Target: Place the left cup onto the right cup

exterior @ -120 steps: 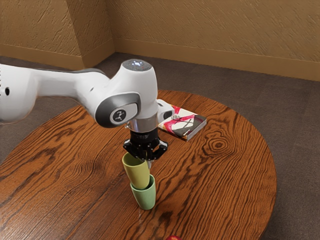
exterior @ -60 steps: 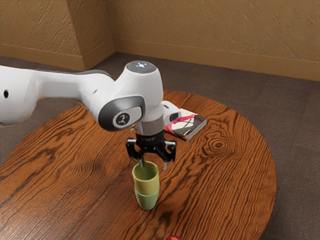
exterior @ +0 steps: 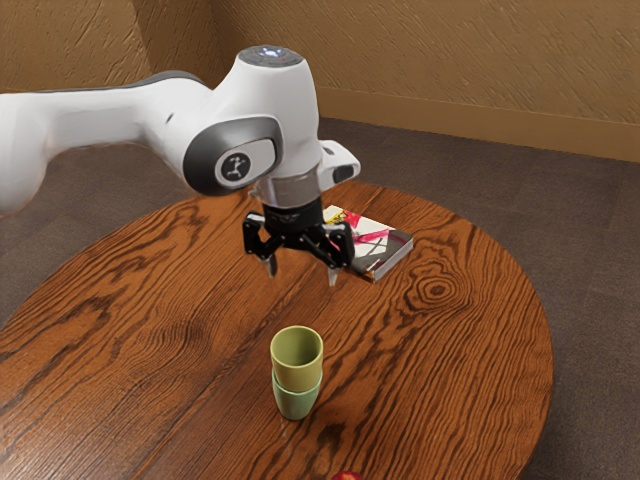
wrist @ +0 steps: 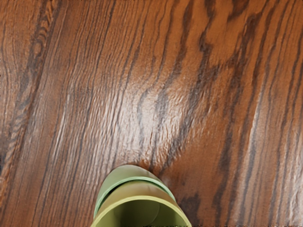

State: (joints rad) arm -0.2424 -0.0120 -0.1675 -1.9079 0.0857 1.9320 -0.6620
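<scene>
At the near edge of a round, dark-grained wooden desk (exterior: 450,350), one small red thing (exterior: 347,476) is peeking into sight, too cut off to identify. Just beyond it, two cups are standing upright as a stack near the desk's middle. One yellow-green cup (exterior: 297,350), smooth, handleless and open at the top, is sitting nested inside one darker green cup (exterior: 296,402), which is resting on the wood. In the wrist view the stack is lying just under the hand, the pale rim ringed by the green one. Above and behind the stack, the single black claw (exterior: 301,272) is hovering released, its two fingers spread wide and touching nothing. Farther back, one book (exterior: 372,247) with a red and white cover is lying flat near the desk's far edge.
</scene>
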